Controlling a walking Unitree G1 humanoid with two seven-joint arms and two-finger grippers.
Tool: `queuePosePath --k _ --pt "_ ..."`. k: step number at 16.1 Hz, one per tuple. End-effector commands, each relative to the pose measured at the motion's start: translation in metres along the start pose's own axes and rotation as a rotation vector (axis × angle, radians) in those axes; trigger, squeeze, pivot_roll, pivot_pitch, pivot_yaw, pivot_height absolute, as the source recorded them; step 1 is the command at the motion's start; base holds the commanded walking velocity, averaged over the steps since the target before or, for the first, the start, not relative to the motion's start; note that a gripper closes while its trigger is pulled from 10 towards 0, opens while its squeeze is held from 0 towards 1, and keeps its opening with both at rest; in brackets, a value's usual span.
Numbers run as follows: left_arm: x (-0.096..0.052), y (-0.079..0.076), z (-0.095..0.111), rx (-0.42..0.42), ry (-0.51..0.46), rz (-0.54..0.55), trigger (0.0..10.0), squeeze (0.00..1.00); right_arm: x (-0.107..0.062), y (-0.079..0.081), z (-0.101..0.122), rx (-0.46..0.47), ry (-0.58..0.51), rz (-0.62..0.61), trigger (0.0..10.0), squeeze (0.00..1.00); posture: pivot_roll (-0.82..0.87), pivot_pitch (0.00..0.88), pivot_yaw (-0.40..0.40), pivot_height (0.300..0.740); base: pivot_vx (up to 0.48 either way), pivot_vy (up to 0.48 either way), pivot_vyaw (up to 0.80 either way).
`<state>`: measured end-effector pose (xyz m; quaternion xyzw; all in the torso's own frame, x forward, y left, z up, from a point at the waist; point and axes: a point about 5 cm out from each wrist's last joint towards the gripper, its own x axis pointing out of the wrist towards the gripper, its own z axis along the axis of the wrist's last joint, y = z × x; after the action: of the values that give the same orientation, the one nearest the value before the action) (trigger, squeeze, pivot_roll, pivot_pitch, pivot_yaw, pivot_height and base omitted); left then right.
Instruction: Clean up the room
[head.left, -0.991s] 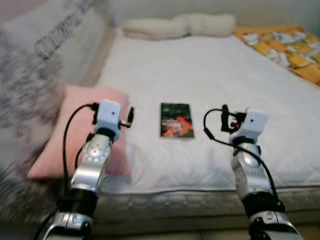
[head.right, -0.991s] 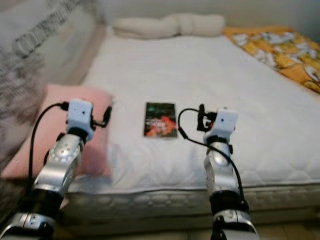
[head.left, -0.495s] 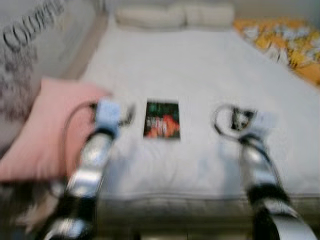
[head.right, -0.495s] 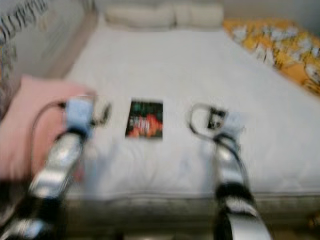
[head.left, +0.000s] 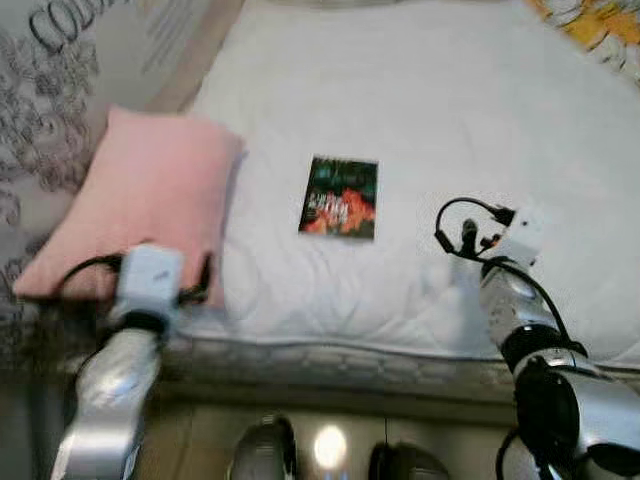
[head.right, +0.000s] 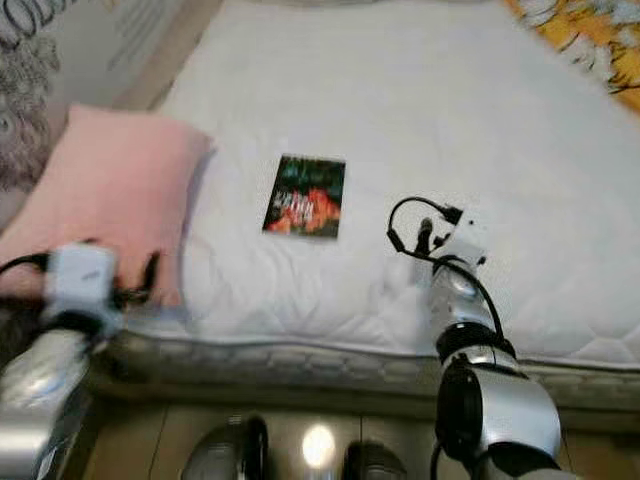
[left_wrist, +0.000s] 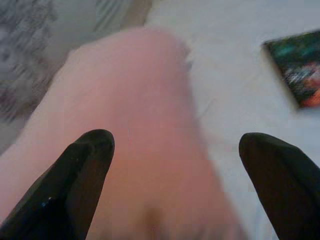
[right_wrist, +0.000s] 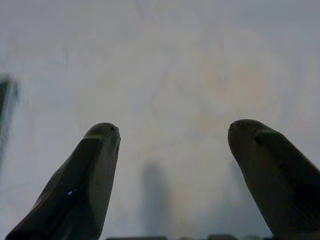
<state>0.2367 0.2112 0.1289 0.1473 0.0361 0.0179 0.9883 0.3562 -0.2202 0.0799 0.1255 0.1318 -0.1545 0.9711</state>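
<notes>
At frame left, the pink pillow (head.left: 140, 205) overhangs the bed (head.left: 450, 120) edge, the left gripper (left_wrist: 175, 185) spread wide before it. The book (head.left: 340, 196) lies mid-frame, untouched. Lower right, the right gripper (right_wrist: 170, 175) hovers released. Tidying looks barely begun.

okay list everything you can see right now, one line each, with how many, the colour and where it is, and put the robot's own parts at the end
Mattress: one, white quilted, across the view ahead.
Pillow: one, pink, on the mattress's left side by its near edge.
Book: one, dark cover with green and red, flat on the mattress right of the pillow.
Blanket: one, orange and white, far right corner.
Patterned fabric: one, grey and white with lettering, left of the pillow.
Left gripper: one, black fingers, open, over the pillow's near end.
Right gripper: one, black fingers, open, above bare mattress right of the book.
</notes>
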Motion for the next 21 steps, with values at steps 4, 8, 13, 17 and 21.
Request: queuePosePath --k 4,8,13,17,21 --pt "-0.024 -0.005 0.010 0.000 0.014 0.008 10.0 0.00 0.005 0.025 0.019 -0.204 -0.017 0.127 10.0 0.00 0.32 0.281 0.004 0.736 0.000 0.000 0.00" --pt "-0.045 -0.006 0.006 -0.026 0.077 0.018 10.0 0.00 0.011 0.015 0.039 -0.145 0.012 0.088 10.0 0.00 0.36 0.329 -0.012 0.736 0.000 0.000 0.00" --pt "-0.066 -0.001 0.008 -0.029 0.127 0.067 10.0 0.00 0.012 0.033 0.047 -0.124 0.048 0.124 10.0 0.00 0.42 0.369 -0.032 0.736 0.000 0.000 0.00" --pt "-0.066 -0.005 0.010 -0.026 0.130 0.075 10.0 0.00 0.005 0.089 0.064 -0.375 -0.097 0.337 10.0 0.00 0.40 0.364 -0.049 0.736 0.000 0.000 0.00" --pt "-0.049 -0.018 0.011 -0.066 0.108 0.053 10.0 0.00 -0.017 0.153 0.051 -0.417 -0.104 0.650 10.0 0.00 0.35 0.334 -0.069 0.736 0.000 0.000 0.00"
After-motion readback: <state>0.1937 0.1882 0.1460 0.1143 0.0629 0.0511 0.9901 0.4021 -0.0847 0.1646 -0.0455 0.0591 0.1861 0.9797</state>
